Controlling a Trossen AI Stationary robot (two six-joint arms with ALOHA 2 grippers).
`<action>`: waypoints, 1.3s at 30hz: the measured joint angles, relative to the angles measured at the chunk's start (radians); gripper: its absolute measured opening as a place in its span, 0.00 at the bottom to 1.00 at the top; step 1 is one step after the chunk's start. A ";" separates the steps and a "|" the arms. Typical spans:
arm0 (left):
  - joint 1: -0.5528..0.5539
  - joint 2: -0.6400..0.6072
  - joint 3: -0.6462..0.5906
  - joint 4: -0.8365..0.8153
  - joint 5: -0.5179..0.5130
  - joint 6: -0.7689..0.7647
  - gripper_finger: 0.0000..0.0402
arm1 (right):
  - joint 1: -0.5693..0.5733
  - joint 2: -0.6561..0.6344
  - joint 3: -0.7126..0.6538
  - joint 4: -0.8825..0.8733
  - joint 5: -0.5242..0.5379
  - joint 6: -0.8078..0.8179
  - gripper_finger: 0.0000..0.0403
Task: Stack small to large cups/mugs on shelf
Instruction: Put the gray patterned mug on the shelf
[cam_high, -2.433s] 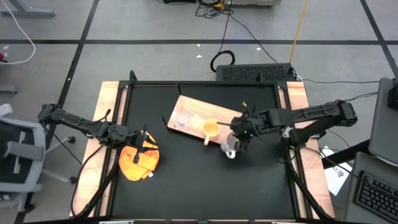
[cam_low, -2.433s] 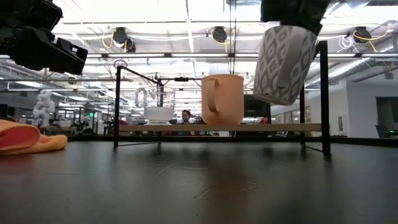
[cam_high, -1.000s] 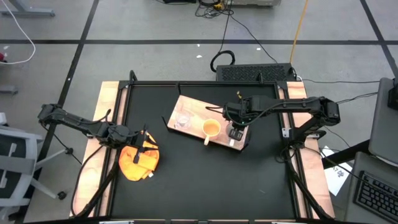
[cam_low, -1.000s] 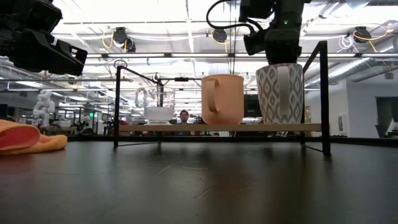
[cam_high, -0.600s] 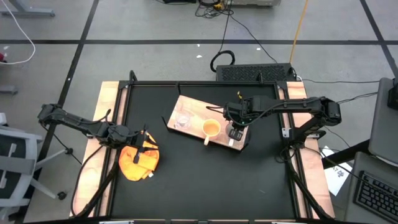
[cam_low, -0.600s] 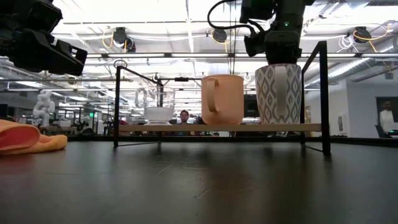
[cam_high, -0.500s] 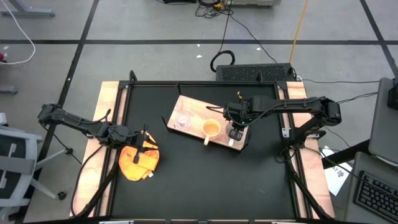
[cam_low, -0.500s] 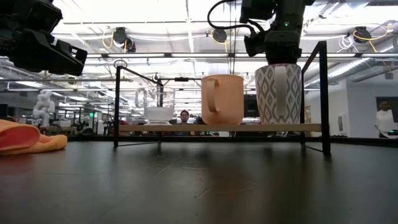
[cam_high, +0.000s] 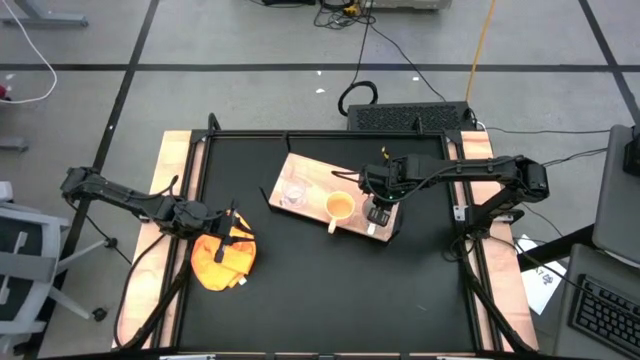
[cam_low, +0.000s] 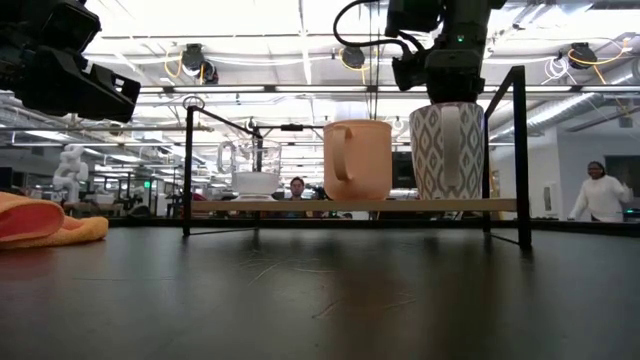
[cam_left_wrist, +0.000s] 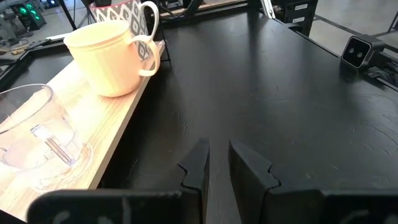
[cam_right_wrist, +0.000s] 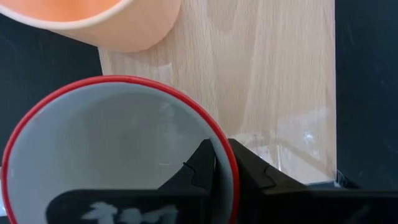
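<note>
Nearest on the black counter (cam_high: 330, 280) lies the orange cloth (cam_high: 222, 258), at the near left, and the left pincer (cam_high: 228, 237) hangs just over its far edge, fingers (cam_left_wrist: 202, 167) drawn almost together with only a thin slit between them and nothing in it. Move back to mid-counter and there's the shelf (cam_high: 315, 178), a pale wood board raised on a black frame, carrying all three vessels in a row. On its right end stands the white mug (cam_low: 447, 150), grey-patterned outside with a red rim, upright on the board, and the right pincer (cam_high: 379, 199) sits on top of it, pinching the rim: one finger (cam_right_wrist: 202, 167) inside the wall, the other outside, jaws nearly closed on that thin edge. Just left of it, close but apart, is the yellow mug (cam_high: 339, 207), upright, handle towards the near side. At the left end rests the clear glass cup (cam_high: 294, 192), well apart from the yellow one. Far off in the room, a person in white (cam_low: 600, 195) shows at the right.
</note>
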 joint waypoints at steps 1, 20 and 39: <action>0.000 0.000 0.000 0.000 0.000 0.000 0.16 | 0.000 0.000 0.000 0.000 0.000 -0.003 0.05; 0.000 0.000 0.000 -0.001 0.000 0.000 0.16 | -0.002 0.001 -0.001 0.008 -0.002 -0.012 0.07; 0.000 0.000 0.000 -0.008 0.000 -0.003 0.16 | -0.002 0.005 -0.005 0.009 -0.003 -0.008 0.11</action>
